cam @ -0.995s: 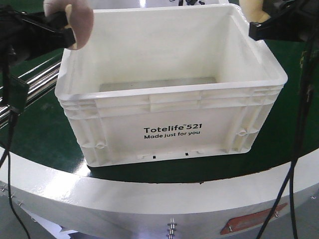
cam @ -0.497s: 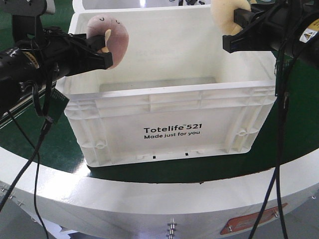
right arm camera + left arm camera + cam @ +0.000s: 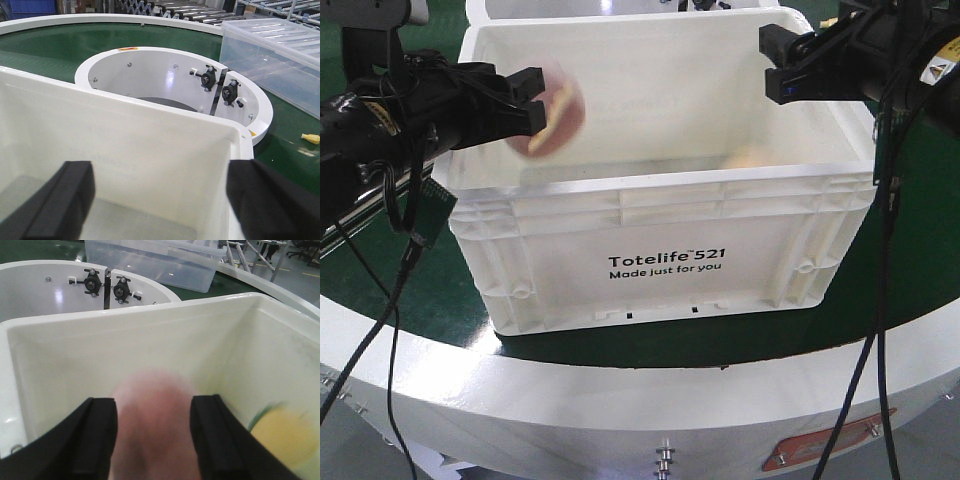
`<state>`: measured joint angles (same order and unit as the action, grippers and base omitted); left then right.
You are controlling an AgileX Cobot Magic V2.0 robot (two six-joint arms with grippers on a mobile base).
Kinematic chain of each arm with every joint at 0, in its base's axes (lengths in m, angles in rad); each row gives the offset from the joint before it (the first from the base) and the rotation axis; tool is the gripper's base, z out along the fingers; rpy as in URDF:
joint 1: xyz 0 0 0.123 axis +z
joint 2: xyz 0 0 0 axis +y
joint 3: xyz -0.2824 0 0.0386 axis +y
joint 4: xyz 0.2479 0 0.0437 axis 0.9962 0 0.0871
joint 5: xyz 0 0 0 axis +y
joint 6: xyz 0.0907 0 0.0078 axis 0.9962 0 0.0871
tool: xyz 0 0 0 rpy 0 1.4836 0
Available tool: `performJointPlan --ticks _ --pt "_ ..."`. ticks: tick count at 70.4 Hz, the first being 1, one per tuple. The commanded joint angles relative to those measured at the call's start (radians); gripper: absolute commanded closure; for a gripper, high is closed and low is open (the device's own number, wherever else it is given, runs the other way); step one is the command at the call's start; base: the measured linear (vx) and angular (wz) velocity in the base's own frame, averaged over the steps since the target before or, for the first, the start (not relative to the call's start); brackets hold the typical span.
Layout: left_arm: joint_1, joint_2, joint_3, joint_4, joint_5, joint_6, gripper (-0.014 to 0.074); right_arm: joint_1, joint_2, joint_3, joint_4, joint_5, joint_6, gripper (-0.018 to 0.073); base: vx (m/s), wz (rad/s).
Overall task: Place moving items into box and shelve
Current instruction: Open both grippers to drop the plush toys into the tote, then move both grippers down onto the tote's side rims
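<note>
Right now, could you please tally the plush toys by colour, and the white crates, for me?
Pink plush toy: 1
Yellow plush toy: 1
White crate: 1
Total: 3

Pink plush (image 3: 552, 115), yellow plush (image 3: 282, 435) in white crate (image 3: 660, 215)

Green curved conveyor belt (image 3: 410, 290) with white outer rim (image 3: 620, 400), white Totelife crate (image 3: 670, 250) standing directly on it, clear plastic bin (image 3: 280, 55) farther back, small yellow object (image 3: 310, 138) lying nearby.
</note>
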<state>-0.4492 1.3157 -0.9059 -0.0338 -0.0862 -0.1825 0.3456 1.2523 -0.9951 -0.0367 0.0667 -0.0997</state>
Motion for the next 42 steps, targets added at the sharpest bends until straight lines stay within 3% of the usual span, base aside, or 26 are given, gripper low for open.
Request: performJointPlan --ticks 1,15,23,42 --pt "-0.006 -0.029 -0.032 -0.006 -0.093 -0.006 0.0042 -0.002 -0.027 -0.031 0.000 -0.090 0.000 -0.0129 0.00 0.00" --pt "-0.005 -0.035 -0.032 -0.007 -0.084 -0.016 0.0027 -0.008 -0.027 -0.031 -0.004 -0.085 -0.006 -0.0113 0.00 0.00" --pt "0.020 -0.054 -0.032 -0.007 -0.058 -0.014 0.0027 -0.058 -0.030 -0.031 -0.004 -0.067 -0.004 -0.0085 0.00 0.00" --pt "0.162 -0.123 -0.032 -0.002 0.104 -0.006 0.0027 -0.231 -0.070 -0.031 -0.004 0.041 -0.005 -0.0037 0.00 0.00"
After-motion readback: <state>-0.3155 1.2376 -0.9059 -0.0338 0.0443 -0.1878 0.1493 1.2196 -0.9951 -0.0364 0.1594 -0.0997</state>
